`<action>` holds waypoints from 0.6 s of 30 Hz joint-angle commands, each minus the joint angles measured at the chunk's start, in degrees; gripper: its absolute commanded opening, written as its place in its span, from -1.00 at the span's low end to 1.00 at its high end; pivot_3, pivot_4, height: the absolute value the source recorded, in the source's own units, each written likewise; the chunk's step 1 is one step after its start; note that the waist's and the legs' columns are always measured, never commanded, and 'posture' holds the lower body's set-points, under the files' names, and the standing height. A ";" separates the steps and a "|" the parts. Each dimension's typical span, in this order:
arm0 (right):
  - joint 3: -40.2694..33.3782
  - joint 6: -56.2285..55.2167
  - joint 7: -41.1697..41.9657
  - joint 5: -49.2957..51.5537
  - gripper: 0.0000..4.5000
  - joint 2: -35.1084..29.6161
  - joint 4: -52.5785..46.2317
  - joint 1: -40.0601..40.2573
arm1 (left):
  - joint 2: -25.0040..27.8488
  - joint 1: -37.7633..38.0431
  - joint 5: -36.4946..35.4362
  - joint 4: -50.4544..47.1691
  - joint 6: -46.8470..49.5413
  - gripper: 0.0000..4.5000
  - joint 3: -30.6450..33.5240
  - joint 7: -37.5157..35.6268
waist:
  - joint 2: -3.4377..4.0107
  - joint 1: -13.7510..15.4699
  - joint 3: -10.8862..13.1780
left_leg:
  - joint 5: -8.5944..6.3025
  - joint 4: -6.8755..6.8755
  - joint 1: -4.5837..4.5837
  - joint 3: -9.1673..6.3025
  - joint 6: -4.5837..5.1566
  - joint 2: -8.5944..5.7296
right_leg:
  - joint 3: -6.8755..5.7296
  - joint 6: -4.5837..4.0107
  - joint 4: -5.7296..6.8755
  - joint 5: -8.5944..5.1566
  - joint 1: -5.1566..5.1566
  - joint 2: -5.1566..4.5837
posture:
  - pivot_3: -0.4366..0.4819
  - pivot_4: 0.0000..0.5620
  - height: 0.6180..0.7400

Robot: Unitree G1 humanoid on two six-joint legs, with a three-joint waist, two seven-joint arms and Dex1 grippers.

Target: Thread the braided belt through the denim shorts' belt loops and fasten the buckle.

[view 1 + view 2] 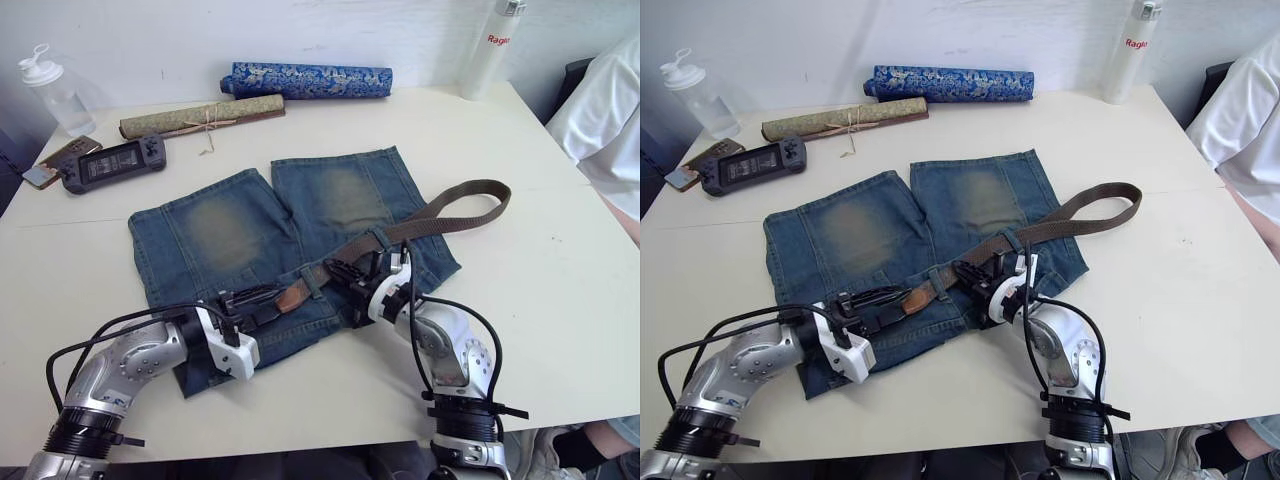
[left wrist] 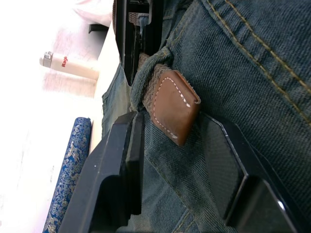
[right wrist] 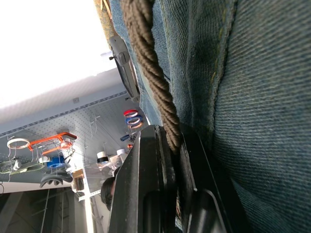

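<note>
The denim shorts [image 1: 230,225] lie flat on the white table [image 1: 560,290], waistband toward me. The braided belt [image 1: 450,205] bends in a loop at the right and runs along the waistband under a belt loop [image 1: 313,280]. Its tan leather tip [image 2: 172,109] pokes out between the fingers of my left gripper [image 1: 250,300], which stands open around it without clamping. My right gripper [image 1: 350,275] is shut on the woven strap [image 3: 155,82] just right of that belt loop. The buckle is out of view.
At the table's far side lie a blue patterned roll [image 1: 310,80] and an olive mat tied with string [image 1: 200,115]. A game console [image 1: 112,163], a phone [image 1: 60,160] and a clear bottle [image 1: 55,90] sit far left. A white bottle [image 1: 490,45] stands far right, near a person in white [image 1: 605,120].
</note>
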 commanded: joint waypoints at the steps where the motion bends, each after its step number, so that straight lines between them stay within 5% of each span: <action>1: 0.48 0.54 0.99 0.89 -1.00 0.02 -1.26 0.19 | 0.95 -0.89 0.42 0.17 -0.36 -0.11 -0.76 1.05 | 0.00 0.01 0.00 | 0.00 0.00 0.00 0.00 0.00 0.00 | 0.00 0.00 0.00 0.00 0.00 0.00 | -0.05 -0.47 -0.56; 4: 0.55 0.50 1.11 0.89 -1.00 -0.10 -1.32 0.20 | 1.18 -1.12 0.50 0.44 -0.99 -0.34 -1.06 1.52 | 0.00 0.03 0.00 | 0.00 0.00 0.00 0.00 0.00 0.00 | 0.00 0.00 0.00 0.00 0.00 0.00 | -0.05 -0.47 -0.56; 8: 0.52 0.44 1.17 0.89 -1.00 -0.19 -1.37 0.27 | 1.65 -1.27 0.30 0.81 -2.03 -0.98 -1.48 2.06 | 0.02 0.06 -0.01 | 0.00 0.00 0.00 0.00 0.00 0.00 | 0.00 0.00 0.00 0.00 0.01 0.00 | -0.05 -0.47 -0.56; 18: -1.96 -1.51 0.23 0.89 -1.00 1.57 -3.04 -0.73 | 2.87 -0.21 -0.60 -0.84 0.21 -0.98 0.14 2.59 | 0.02 -0.02 -0.01 | 0.00 0.00 0.00 -0.01 0.00 0.00 | 0.00 0.00 0.01 0.00 0.00 0.00 | -0.05 -0.47 -0.56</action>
